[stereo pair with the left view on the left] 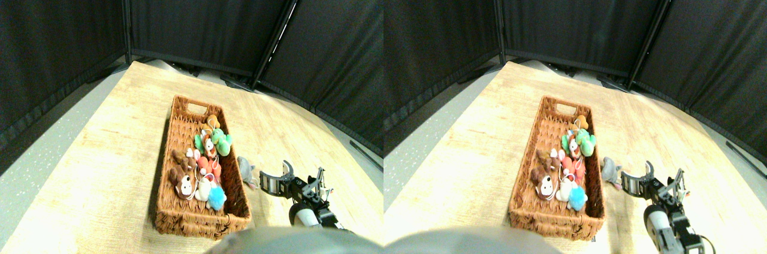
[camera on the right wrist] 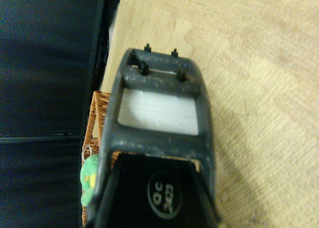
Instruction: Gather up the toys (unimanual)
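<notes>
Several plush toys lie in the long wicker basket (stereo pair with the left view on the left: 180,122): an orange one (stereo pair with the left view on the left: 213,122), a green one (stereo pair with the left view on the left: 222,142), a red one (stereo pair with the left view on the left: 208,167), a brown monkey (stereo pair with the left view on the left: 183,183) and a blue one (stereo pair with the left view on the left: 217,197). One grey toy (stereo pair with the left view on the left: 245,170) lies on the table just outside the basket's right wall. My right gripper (stereo pair with the left view on the left: 274,172) hovers low a little to the right of that grey toy, jaws apart and holding nothing. In the wrist view the dark jaw frame (camera on the right wrist: 159,103) fills the middle. Beside it show the basket's edge (camera on the right wrist: 97,108) and a green toy (camera on the right wrist: 89,180).
The basket stands on a light wooden tabletop (stereo pair with the left view on the left: 108,164) whose left edge drops to a grey floor (stereo pair with the left view on the left: 36,164). Black curtain panels (stereo pair with the left view on the left: 210,14) close off the back and sides. Bare wood stretches right of my gripper and beyond the basket's far end.
</notes>
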